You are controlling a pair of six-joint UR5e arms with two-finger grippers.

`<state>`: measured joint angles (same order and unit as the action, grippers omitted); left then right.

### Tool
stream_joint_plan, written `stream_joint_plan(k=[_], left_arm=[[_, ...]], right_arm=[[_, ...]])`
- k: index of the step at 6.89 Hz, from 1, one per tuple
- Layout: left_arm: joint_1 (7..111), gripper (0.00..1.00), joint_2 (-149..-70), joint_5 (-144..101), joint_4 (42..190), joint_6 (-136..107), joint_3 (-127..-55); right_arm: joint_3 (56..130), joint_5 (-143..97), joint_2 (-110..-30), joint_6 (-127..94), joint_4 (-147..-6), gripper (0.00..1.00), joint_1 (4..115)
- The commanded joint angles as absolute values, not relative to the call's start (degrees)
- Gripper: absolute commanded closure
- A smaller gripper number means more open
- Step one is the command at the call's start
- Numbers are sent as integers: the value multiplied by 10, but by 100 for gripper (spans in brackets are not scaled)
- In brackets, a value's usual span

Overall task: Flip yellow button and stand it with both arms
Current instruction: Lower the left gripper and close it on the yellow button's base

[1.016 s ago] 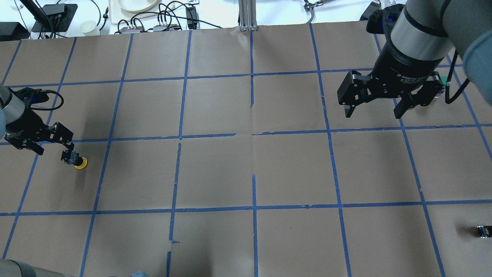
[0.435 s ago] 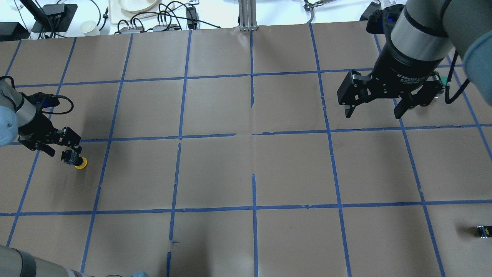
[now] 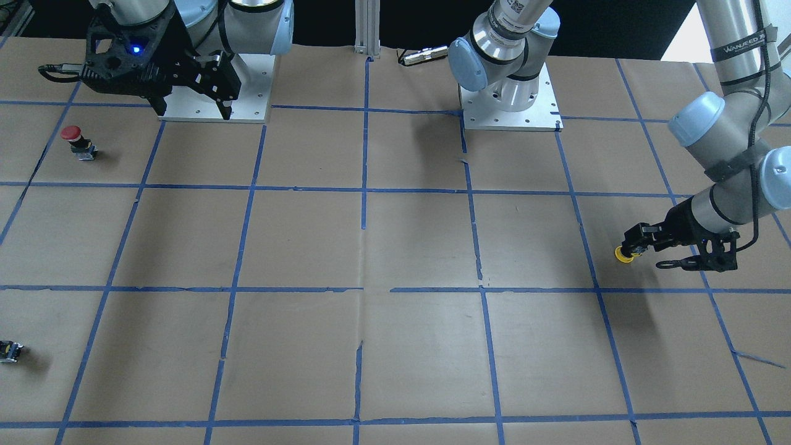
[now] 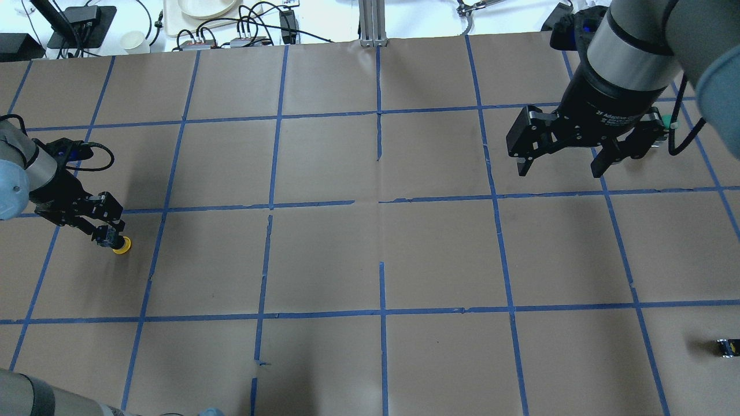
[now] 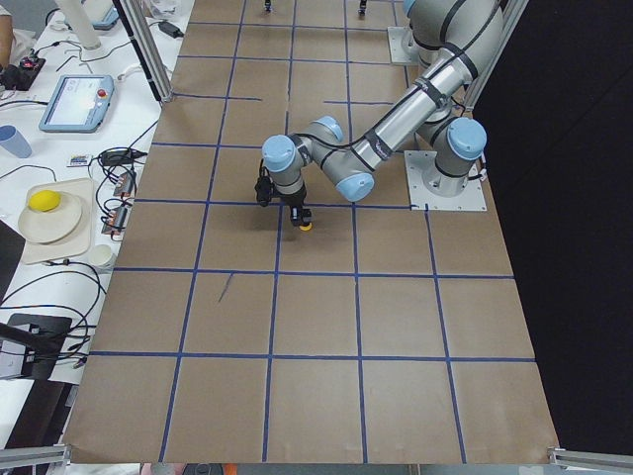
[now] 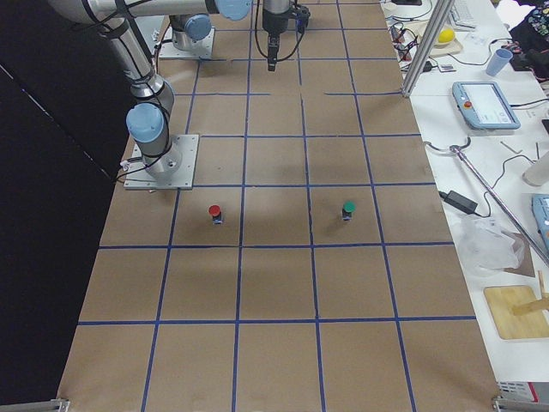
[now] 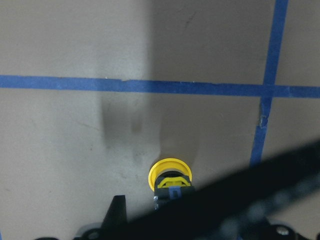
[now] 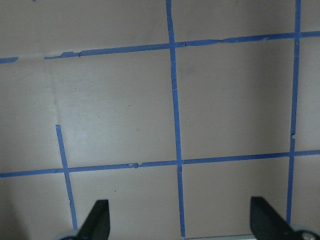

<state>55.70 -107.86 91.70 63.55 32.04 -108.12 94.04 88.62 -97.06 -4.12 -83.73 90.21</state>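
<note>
The yellow button (image 4: 118, 244) lies on its side on the brown paper at the table's left, its yellow cap (image 7: 170, 173) pointing away from my left gripper. That left gripper (image 4: 103, 230) is low over the button's black base and open. One finger (image 7: 118, 216) shows with a gap between it and the base; a blurred cable hides the other. In the front-facing view the button (image 3: 624, 254) sits at the gripper's tip (image 3: 639, 242). My right gripper (image 4: 559, 166) hangs open and empty high over the far right, with both fingers spread in its wrist view (image 8: 180, 220).
A red-capped button (image 3: 73, 137) stands near the right arm's base plate (image 3: 247, 93). A green-capped button (image 6: 348, 209) stands further out on the same side. A small black part (image 4: 725, 346) lies at the near right edge. Cables and a plate sit beyond the far edge.
The left gripper has moved down, bringing its fingers lower over the button's base. The button and the right arm have barely moved.
</note>
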Motion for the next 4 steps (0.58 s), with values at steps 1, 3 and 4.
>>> stream_joint_plan(k=[1, 3, 4], left_arm=[[555, 27, -1078, 920, 629, 332, -1098], [554, 38, -1073, 920, 629, 336, -1098], [554, 59, -1071, 921, 629, 337, -1098]], right_arm=[[940, 880, -966, -43, -843, 0, 900], [940, 881, -965, -45, -845, 0, 899], [937, 882, -967, -45, -849, 0, 890]])
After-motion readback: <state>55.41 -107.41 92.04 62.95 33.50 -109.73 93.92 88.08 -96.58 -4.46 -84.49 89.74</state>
